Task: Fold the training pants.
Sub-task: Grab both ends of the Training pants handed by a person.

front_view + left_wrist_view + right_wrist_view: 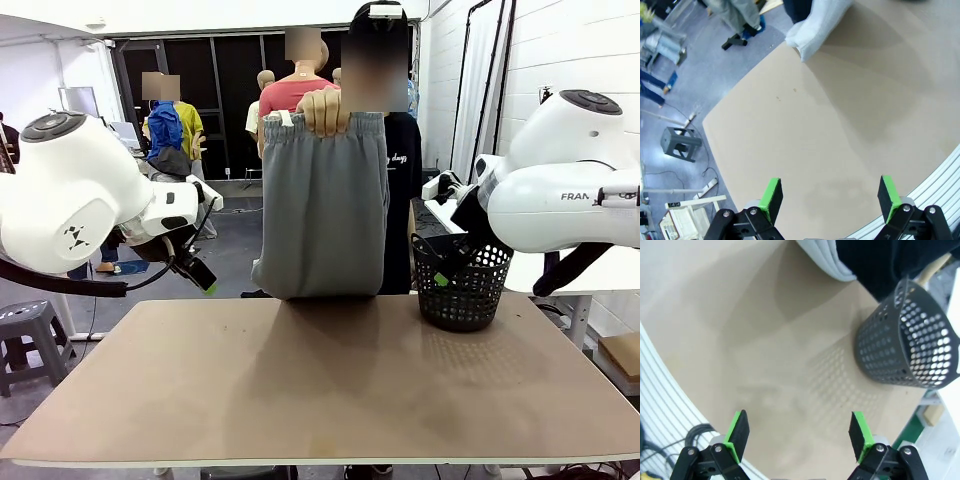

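A person at the far side of the table holds up the light grey training pants point(324, 215) by the waistband with a hand point(325, 110); the pants hang folded over, their lower end just above the far table edge. Their bottom edge shows in the left wrist view point(815, 25) and the right wrist view point(827, 257). My left gripper point(198, 272) hovers at the left, above the table's far left corner, open point(829, 196) with nothing between its green pads. My right gripper point(799, 432) is open too, empty, over the bare table; in the front view its arm sits raised at the right.
A black mesh basket point(461, 281) stands on the table's far right, also in the right wrist view point(905, 342). The tan tabletop point(320, 380) is bare in the middle and front. A grey stool point(30, 335) stands on the floor left of the table.
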Robot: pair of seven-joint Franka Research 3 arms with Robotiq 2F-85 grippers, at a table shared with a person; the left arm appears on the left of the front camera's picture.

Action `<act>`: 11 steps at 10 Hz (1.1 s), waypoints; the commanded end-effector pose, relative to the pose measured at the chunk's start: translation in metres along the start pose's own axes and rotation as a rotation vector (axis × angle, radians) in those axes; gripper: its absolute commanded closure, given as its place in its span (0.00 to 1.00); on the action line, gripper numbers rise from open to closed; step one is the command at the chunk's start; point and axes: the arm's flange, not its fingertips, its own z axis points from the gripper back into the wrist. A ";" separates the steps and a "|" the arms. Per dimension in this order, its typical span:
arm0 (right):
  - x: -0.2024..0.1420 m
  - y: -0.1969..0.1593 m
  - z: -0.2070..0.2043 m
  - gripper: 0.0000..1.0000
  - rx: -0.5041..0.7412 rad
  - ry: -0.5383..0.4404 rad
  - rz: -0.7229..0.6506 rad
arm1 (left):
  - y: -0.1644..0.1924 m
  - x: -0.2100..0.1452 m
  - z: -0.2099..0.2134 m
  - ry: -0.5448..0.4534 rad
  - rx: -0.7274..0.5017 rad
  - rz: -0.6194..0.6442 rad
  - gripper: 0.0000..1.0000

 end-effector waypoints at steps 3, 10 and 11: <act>0.005 -0.028 -0.004 0.00 -0.013 -0.015 0.288 | 0.016 0.021 -0.004 0.057 0.050 -0.352 0.00; 0.017 -0.056 -0.026 0.00 0.014 -0.009 0.623 | 0.054 0.044 -0.029 0.050 -0.039 -0.688 0.00; 0.014 -0.054 -0.020 0.00 -0.058 -0.011 0.557 | 0.052 0.045 -0.016 0.068 0.021 -0.629 0.00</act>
